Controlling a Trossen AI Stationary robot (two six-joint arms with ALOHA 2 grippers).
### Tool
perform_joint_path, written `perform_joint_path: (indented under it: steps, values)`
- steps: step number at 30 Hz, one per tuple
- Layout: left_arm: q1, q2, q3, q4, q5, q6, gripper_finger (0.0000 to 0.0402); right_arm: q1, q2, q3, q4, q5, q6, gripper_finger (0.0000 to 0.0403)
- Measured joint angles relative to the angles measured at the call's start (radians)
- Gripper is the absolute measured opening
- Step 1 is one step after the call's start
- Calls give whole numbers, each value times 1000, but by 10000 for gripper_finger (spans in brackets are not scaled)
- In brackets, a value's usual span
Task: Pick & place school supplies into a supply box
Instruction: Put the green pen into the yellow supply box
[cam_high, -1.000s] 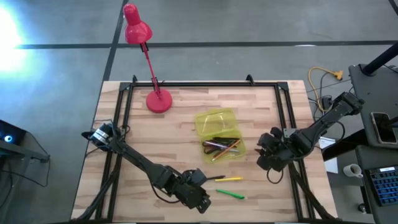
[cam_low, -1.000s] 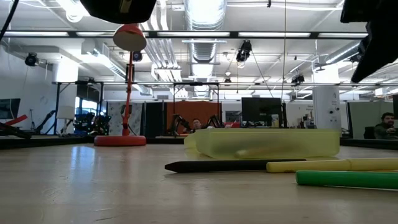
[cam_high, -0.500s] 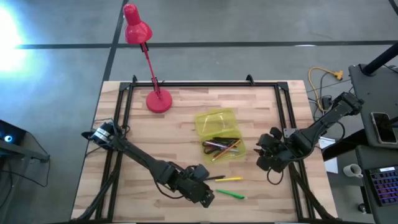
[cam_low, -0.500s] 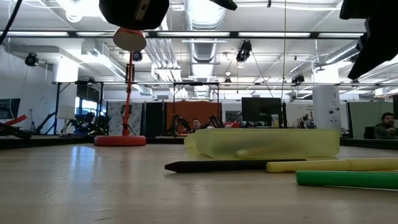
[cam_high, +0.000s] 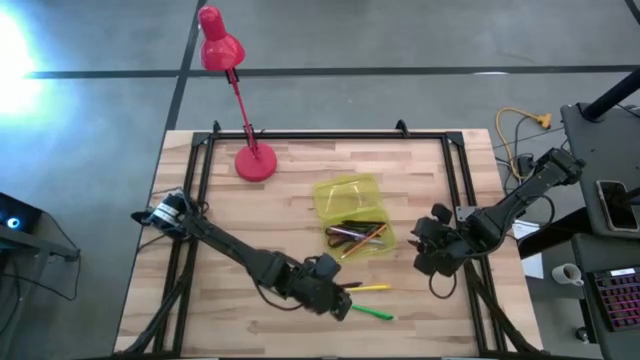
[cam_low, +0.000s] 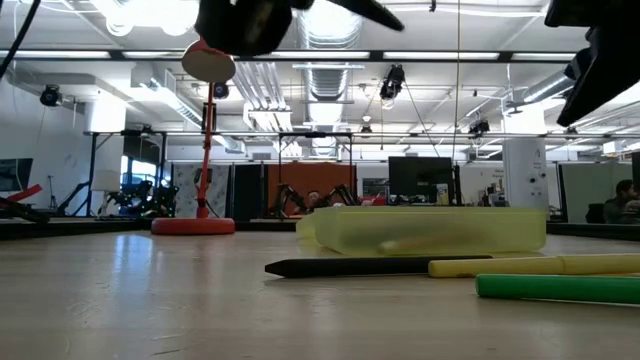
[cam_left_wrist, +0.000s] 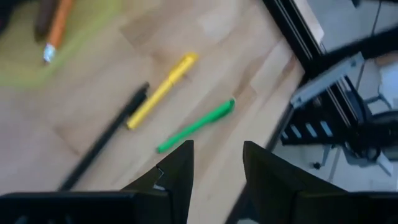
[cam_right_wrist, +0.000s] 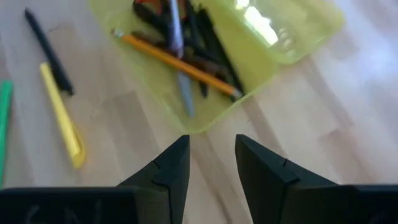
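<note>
Yellow, green and black are the three thin supplies not yet in the box: in the high view a slim yellow marker (cam_high: 369, 288), a slim green marker (cam_high: 372, 313) and a thin black pen (cam_high: 347, 286) lie on the pale wooden table (cam_high: 290, 190), in the lower middle of the frame, just below the translucent yellow-green plastic supply box (cam_high: 352, 215). That box already holds a pencil, some dark pens and what looks like the red-handled scissors. The yellow marker and the black pen lie almost left to right in this frame, near to each other, and the green marker lies lower, slanting down to the right. From these things outward, the left gripper (cam_high: 340, 300) is clearly the nearer one: it hangs above the table at the left ends of the three, close over the black pen, with its two dark fingers (cam_left_wrist: 177, 171) spread apart and nothing between them. In its wrist view the green marker (cam_left_wrist: 195, 126) shows just ahead of the fingertips, lying crosswise to the gap. I judge the next grasp belongs to this arm. The right gripper (cam_high: 432, 245) waits at the right of the box, well apart from the loose supplies, fingers (cam_right_wrist: 171, 168) parted and holding nothing.
</note>
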Motion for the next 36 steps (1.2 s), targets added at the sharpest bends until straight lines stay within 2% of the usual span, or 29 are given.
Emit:
perform_joint_path:
  steps: [3, 5, 7, 12, 14, 19, 23, 26, 32, 36]
  values:
    - [33, 0, 0, 0, 7, 22, 122, 0, 2, 0, 3, -37, 2, 118]
    - [58, 0, 0, 0, 58, 115, 122, 0, 2, 0, 4, -38, 3, 118]
    - [78, 0, 0, -1, 104, 284, 122, 0, 2, 0, 6, -38, -1, 118]
    - [83, -1, -20, -12, 113, 781, 122, 0, 3, 0, 6, -40, 45, 118]
    - [88, -1, -44, -28, 116, 852, 122, 0, 3, 0, 5, -42, 90, 118]
    - [118, -17, -111, -7, 170, 866, 122, 0, 3, 0, 3, -57, 228, 118]
    - [118, -18, -159, 38, 220, 836, 122, 0, 3, 0, 2, -116, 249, 118]
    - [116, -18, -185, 102, 223, 768, 122, 0, 3, 0, 0, -170, 203, 118]
    - [121, -18, -213, 140, 218, 712, 122, 0, 2, 0, 0, -172, 65, 118]
    - [126, -17, -203, 134, 212, 603, 122, 0, 1, 0, 0, -172, -13, 118]
